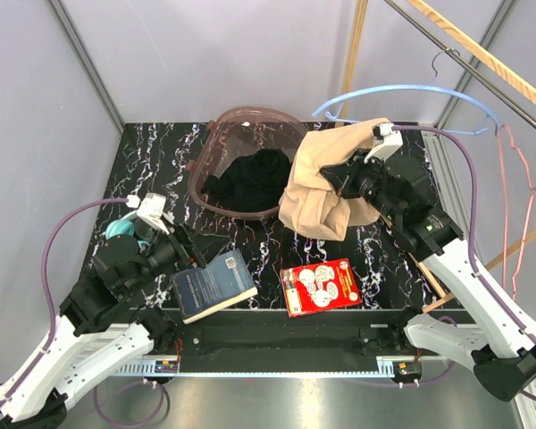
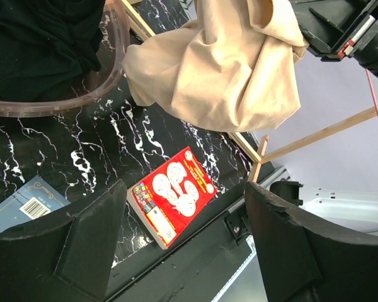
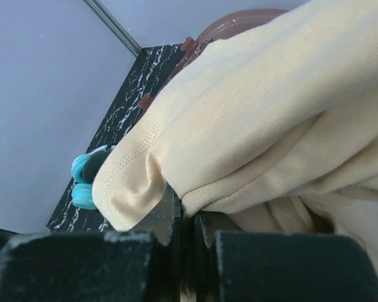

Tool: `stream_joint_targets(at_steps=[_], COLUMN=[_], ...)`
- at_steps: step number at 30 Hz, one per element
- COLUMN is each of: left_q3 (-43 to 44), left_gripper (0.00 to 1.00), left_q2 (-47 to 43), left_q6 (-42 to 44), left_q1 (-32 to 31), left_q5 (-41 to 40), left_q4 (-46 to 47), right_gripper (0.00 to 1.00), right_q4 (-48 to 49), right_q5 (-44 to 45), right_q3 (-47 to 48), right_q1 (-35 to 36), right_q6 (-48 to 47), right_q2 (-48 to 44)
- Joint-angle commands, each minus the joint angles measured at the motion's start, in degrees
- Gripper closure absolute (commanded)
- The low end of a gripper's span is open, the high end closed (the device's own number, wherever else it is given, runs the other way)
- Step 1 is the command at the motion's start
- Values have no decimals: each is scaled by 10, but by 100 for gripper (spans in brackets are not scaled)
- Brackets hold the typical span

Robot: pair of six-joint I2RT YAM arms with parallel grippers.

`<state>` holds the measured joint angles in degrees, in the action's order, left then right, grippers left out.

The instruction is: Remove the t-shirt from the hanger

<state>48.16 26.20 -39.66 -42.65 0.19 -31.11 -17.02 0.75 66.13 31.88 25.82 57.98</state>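
My right pincer [image 1: 347, 175] is clamped on a fold of the beige t-shirt [image 1: 317, 201], holding it bunched above the tabletop [image 1: 161, 152] just under the blue hanger [image 1: 402, 88], apparently to drag it free, while my left pincer [image 1: 186, 253] idles, jaws apart.

The bench [image 1: 259, 246] is a black slab veined with white, like marble. At its rear middle stands a brownish see-through basket [image 1: 250, 113] with dark clothing [image 1: 255, 179] heaped inside. Toward the near edge a blue book [image 1: 213, 286] lies flat, and to its right, apart from it, a red booklet [image 1: 320, 287] printed with white figures. A teal object [image 1: 125, 229] sits at the left side. Whether the lowest folds of the beige t-shirt [image 1: 322, 201] touch the bench cannot be told.
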Motion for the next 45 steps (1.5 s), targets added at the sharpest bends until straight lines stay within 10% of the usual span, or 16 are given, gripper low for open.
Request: stream_joint_targets(at_steps=[1,11,26,36,45], left_q3=[8,8,16,64,106], left_gripper=[20,20,20,19,18], left_q2=[-4,8,20,4,-20], left_q6=[13,21,40,60,80], left_q1=[1,1,1,1,1], left_q5=[-15,-19,-41,-78,-113], left_q4=[9,6,-7,-59,-133], right_gripper=[100,100,100,100,100], right_q4=[44,38,129,125,3], right_q5=[-23,-156,-432,-350,-97], right_q3=[55,144,230,321,487], right_q1=[0,0,10,35,35], right_q6=[-49,-124,12,-11,-58], right_q2=[8,6,100,231,412])
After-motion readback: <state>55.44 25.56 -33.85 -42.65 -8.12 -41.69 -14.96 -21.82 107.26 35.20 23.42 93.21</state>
